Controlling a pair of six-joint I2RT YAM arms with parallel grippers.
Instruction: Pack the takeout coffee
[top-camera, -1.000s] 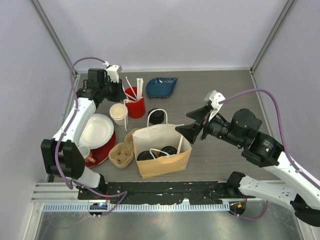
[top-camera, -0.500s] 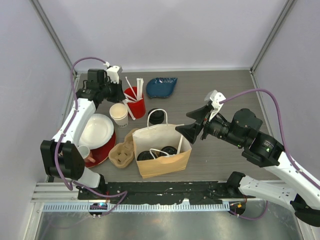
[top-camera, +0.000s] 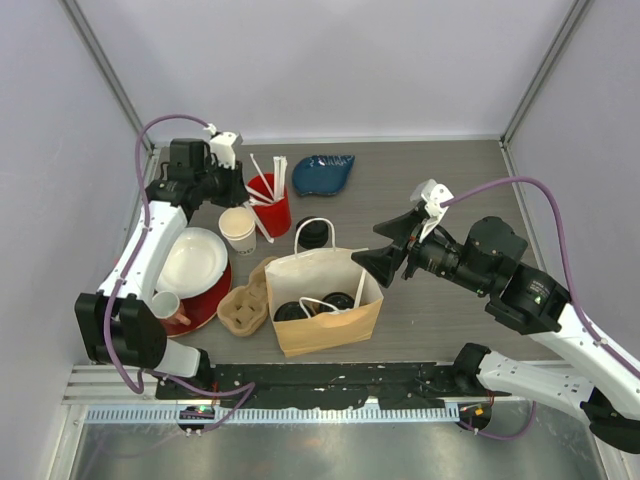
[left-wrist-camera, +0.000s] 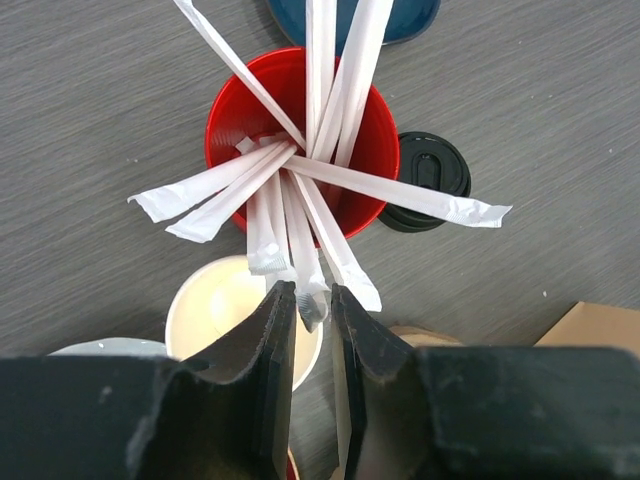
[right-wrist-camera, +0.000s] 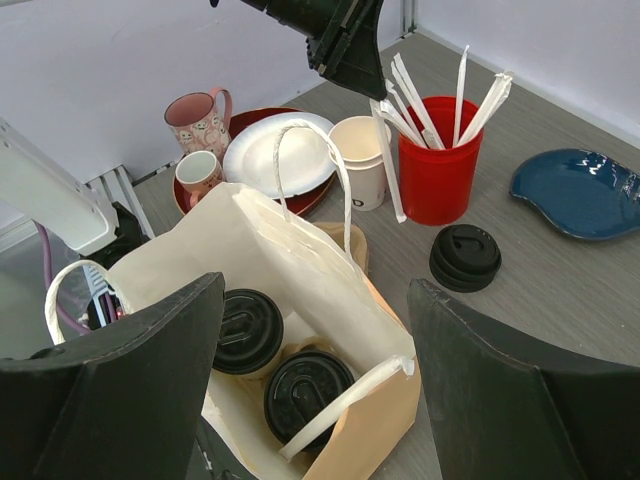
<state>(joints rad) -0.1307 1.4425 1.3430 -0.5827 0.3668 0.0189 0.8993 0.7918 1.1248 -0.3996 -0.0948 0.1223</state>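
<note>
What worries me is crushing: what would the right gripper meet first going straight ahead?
Likely the paper bag, its mouth below the open right gripper; the lidded cups lie deeper inside.

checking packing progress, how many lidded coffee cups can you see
2, both inside the paper bag: the left cup and the right cup, side by side. The bag's walls could hide another.

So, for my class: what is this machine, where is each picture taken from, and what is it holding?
Two robot arms work at a table. One picture looks down from above; the others come from a camera on each wrist. The left tool is nearly closed around a wrapped straw in the red cup; whether it grips is unclear. The right tool hangs open near a paper bag holding two lidded coffee cups. An unlidded cup and a loose lid stand nearby.
</note>
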